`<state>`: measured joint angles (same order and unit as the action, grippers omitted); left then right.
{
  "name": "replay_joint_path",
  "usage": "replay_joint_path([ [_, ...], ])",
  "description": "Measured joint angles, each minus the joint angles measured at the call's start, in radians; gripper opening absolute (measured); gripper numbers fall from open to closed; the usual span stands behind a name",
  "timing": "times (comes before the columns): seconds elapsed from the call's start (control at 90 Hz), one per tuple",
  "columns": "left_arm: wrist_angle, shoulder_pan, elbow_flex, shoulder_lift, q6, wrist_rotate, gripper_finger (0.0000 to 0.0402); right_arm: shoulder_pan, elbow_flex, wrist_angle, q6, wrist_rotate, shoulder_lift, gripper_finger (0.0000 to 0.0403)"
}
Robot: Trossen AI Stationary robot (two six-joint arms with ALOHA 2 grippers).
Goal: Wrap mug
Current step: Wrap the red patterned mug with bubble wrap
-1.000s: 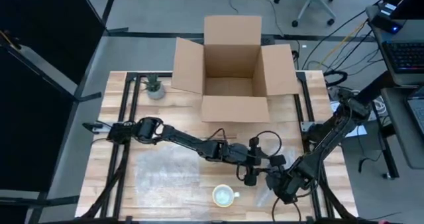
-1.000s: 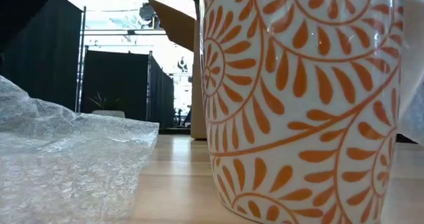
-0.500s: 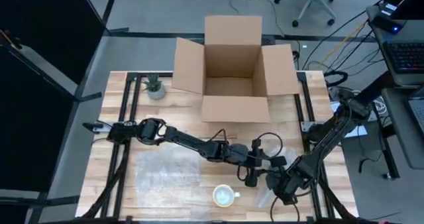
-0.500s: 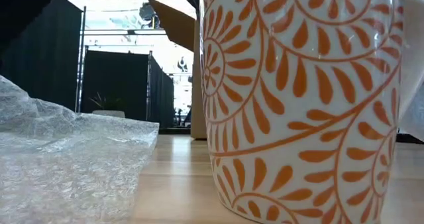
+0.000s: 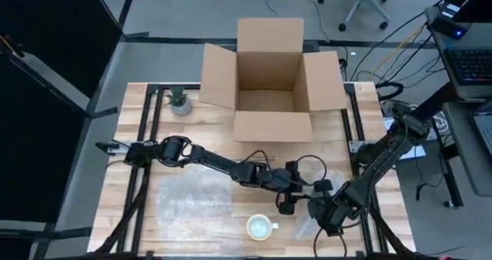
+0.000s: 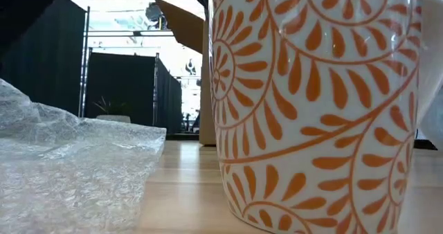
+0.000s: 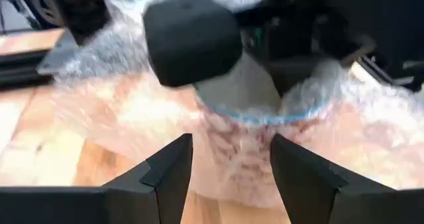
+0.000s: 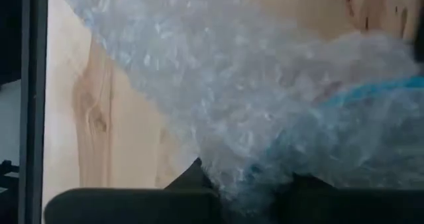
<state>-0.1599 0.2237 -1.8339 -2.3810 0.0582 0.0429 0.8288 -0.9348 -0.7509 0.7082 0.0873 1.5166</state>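
A mug with a blue rim (image 7: pixel 255 118) stands near the table's front right, loosely covered in bubble wrap (image 8: pixel 252 98). My right gripper (image 5: pixel 327 214) is over it, shut on the wrap. My left gripper (image 7: pixel 230 159) is open and sits just left of the wrapped mug, one finger toward each side of it, touching nothing. A second mug, white with orange leaf swirls (image 5: pixel 260 228), stands bare on its base at the front edge and fills the low view (image 6: pixel 315 102). A flat sheet of bubble wrap (image 5: pixel 192 198) lies on the table to its left. My right gripper pinches a bunched part of the bubble wrap (image 8: pixel 246 184) between its two fingers, beside the mug's blue rim. From the left wrist view its fingers (image 7: pixel 192 38) come from above the mug. The wrap spreads slack over the mug and onto the table.
An open cardboard box (image 5: pixel 269 83) stands at the table's far middle. A small potted plant (image 5: pixel 179 100) is at the far left. Black frame rails (image 5: pixel 146 137) run along both sides of the tabletop.
My left gripper has drawn back a little toward the table's left, away from the wrapped mug. Both mugs and the flat sheet have stayed in place.
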Motion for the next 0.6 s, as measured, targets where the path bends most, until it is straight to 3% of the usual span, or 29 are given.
replay_joint_path([
  [0.6,-0.11,0.018,-0.004,0.013,0.027,-0.032,0.0186,-0.003,0.001,0.003,0.021,-0.002,0.0,0.0021],
])
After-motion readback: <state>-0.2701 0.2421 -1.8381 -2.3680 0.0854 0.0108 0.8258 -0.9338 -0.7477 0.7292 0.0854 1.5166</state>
